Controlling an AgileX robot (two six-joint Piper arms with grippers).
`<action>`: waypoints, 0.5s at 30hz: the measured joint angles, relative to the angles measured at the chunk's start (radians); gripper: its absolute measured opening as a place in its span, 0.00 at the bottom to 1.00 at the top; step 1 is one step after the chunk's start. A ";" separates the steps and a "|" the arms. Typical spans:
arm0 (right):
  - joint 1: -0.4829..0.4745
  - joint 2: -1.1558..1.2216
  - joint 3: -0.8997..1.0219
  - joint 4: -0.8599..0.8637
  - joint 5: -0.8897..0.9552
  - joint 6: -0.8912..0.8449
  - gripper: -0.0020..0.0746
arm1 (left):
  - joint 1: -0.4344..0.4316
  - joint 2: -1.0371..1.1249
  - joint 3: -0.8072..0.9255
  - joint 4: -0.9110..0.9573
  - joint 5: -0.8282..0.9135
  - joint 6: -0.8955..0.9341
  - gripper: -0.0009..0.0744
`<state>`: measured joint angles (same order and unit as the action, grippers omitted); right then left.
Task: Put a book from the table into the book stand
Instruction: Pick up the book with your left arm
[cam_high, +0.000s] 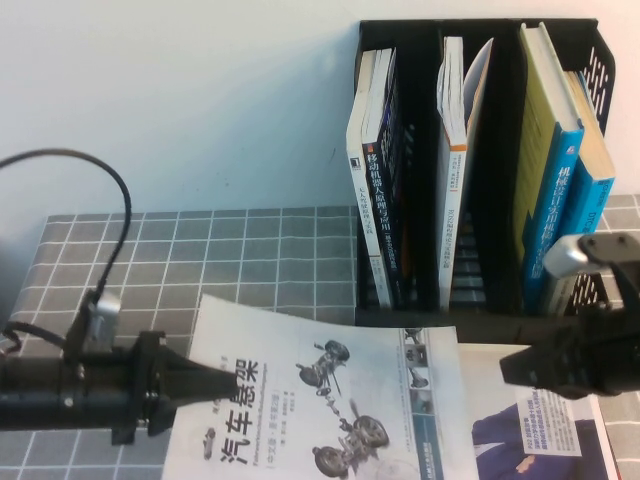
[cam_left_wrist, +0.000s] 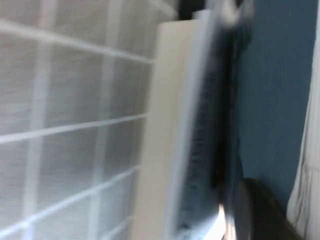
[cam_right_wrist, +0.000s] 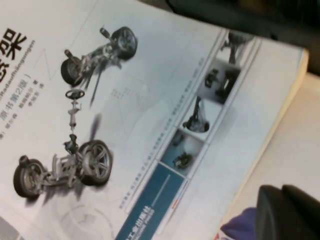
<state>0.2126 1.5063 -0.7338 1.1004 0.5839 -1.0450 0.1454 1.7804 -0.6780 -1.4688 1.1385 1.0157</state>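
The book (cam_high: 330, 400), a large white paperback with a black Chinese title and grey suspension photos, is held tilted up at the front of the table (cam_high: 200, 250). It also fills the right wrist view (cam_right_wrist: 125, 100). My left gripper (cam_high: 225, 381) reaches in from the left and is shut on the book's left edge. The left wrist view shows that edge (cam_left_wrist: 170, 140) close up, with one dark finger (cam_left_wrist: 260, 215) against the cover. My right gripper (cam_high: 515, 366) hovers shut and empty just right of the book. The black book stand (cam_high: 600, 60) stands behind it.
All three compartments of the stand hold upright books (cam_high: 380, 180); the middle one has the most free width. A white book with a suited man's portrait (cam_high: 530, 420) lies under the right side of the paperback and under my right gripper. A black cable (cam_high: 110, 190) loops above the left arm.
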 joint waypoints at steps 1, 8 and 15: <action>0.000 -0.023 0.000 -0.005 0.000 0.000 0.02 | 0.000 -0.038 0.000 0.009 0.000 -0.022 0.16; 0.000 -0.148 0.000 -0.013 -0.037 0.000 0.02 | -0.002 -0.273 -0.090 0.099 -0.003 -0.184 0.16; 0.000 -0.248 -0.049 -0.027 -0.037 0.000 0.02 | -0.058 -0.451 -0.284 0.213 0.007 -0.379 0.16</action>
<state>0.2126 1.2584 -0.7829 1.0733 0.5465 -1.0450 0.0874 1.3295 -0.9621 -1.2554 1.1458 0.6369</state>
